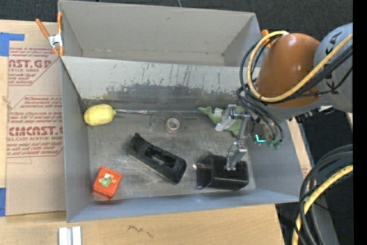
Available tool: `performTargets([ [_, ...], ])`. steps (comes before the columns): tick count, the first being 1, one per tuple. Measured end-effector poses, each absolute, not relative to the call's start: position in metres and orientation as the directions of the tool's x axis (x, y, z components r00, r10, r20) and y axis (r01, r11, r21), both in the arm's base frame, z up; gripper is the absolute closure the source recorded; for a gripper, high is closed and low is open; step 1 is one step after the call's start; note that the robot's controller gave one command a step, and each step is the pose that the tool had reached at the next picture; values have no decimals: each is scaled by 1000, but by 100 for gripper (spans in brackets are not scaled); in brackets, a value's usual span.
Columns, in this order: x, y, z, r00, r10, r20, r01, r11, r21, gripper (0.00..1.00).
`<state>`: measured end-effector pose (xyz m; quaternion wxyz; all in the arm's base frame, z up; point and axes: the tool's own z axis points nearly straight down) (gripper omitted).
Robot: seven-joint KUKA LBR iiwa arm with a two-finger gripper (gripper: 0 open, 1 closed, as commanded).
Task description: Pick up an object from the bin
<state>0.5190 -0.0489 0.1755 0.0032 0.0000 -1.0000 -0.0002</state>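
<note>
Gripper (232,137) at right-centre of frame, fingers apart. The lower one is over the top edge of a black blocky thing (222,175) in the lower-right corner of the bin (172,80). Its long axis runs approx. left-right, along the near wall. Green scrap (210,115) lies just by the upper finger.

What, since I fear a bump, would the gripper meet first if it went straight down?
Likely the black box at the bin's front right: one finger of the open gripper hangs over its top edge, the other beside a green thing. Height is hard to judge.
</note>
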Motion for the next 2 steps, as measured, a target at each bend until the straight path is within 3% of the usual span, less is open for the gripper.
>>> performTargets([
  [1, 521, -49, 179, -1000, -1, -1, -1, 1000, 0, 0],
  [2, 500, -48, 124, -1000, -10, 2, -10, 1000, -1, 0],
])
